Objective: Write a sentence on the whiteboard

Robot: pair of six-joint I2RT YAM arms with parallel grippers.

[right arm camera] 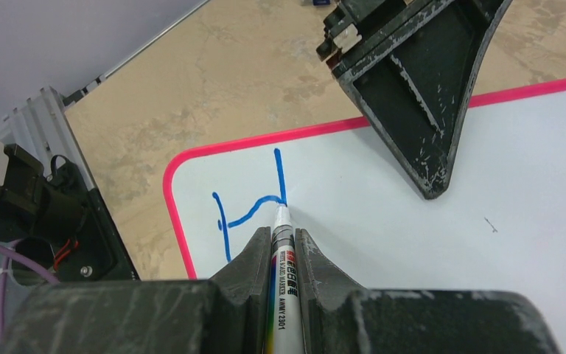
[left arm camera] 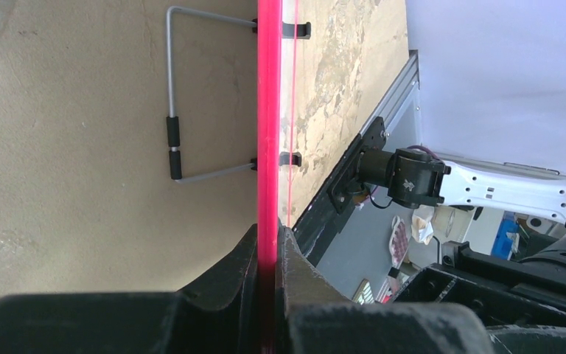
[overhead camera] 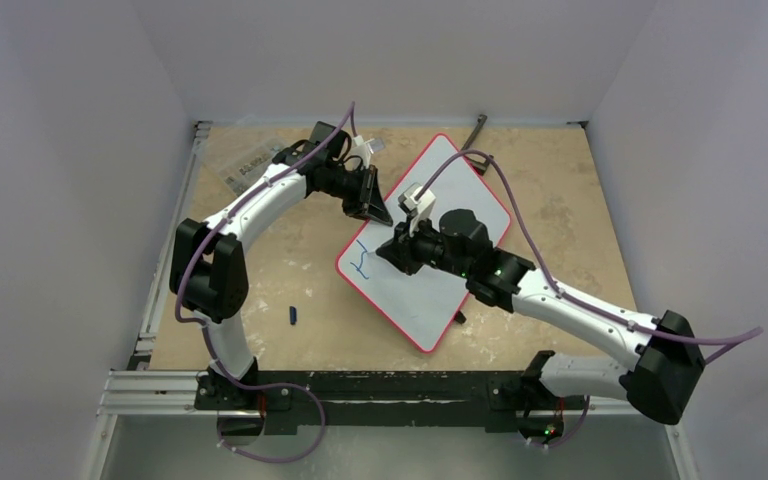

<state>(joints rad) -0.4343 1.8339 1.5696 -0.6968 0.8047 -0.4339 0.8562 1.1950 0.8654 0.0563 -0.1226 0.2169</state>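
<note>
Whiteboard (flat, white, red-rimmed) [overhead camera: 400,295] clamped in left jaws; right jaws grip white marker [right arm camera: 280,251]: keep pressure steady through blue H [right arm camera: 280,177].

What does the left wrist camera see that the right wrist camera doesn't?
Only the left wrist view shows the bent grey wire loop with black sleeves and two small black clips at the thin red rim of the large white whiteboard, which is seen edge-on. Only the right wrist view shows the blue handwritten letter H and the white marker pen pinched in the right gripper, its tip at the H. Both show the whiteboard, the left gripper clamped on its rim, and the tan table.
</note>
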